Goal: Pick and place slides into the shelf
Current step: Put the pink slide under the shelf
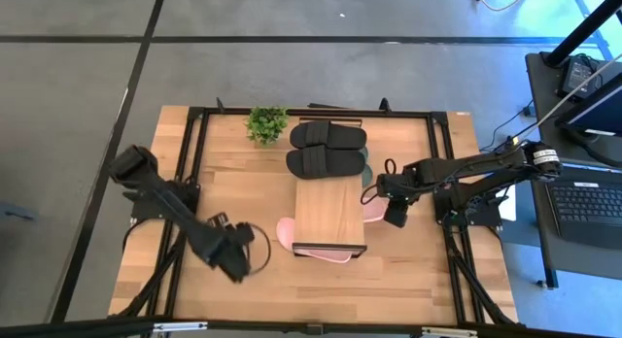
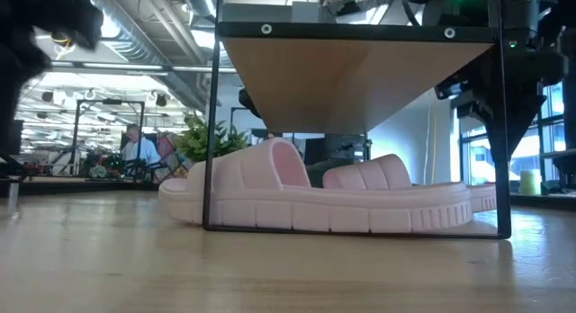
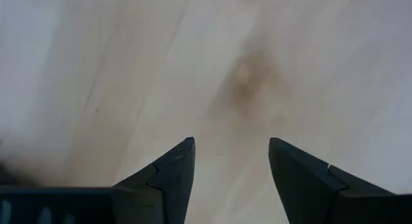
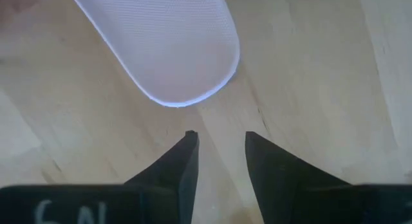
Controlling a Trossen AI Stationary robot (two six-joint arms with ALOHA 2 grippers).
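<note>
Slides are the business of this moment, and the pale pink slide (image 4: 168,47) nearest the right jaws (image 4: 219,163) is seen in the right wrist view with its rounded end just ahead of the two dark fingers, which are parted by a narrow gap and hold nothing. From above, that slide (image 1: 373,212) is seen to poke out from under the right edge of the shelf (image 1: 329,214), and the right jaws (image 1: 395,215) are placed just beside it, so the right arm is judged much the nearer. Its long axis is mostly hidden by the plank and cannot be told with certainty. A second pale pink slide (image 1: 309,243) is shown under the shelf's near end, lying across the frame, as the low view confirms (image 2: 315,198). The dark metal upright (image 2: 500,133) at the shelf's right corner is judged the likeliest obstruction to any push or lift there. The left jaws (image 1: 243,260) are held low over the bare surface (image 1: 194,289), spread apart and empty, well apart from the shelf. Farther back, a black pair (image 1: 328,149) is laid crosswise on the plank's far end, with a dark green slide (image 1: 367,171) partly hidden beside it, and a small potted plant (image 1: 266,123) is set at the far edge.
</note>
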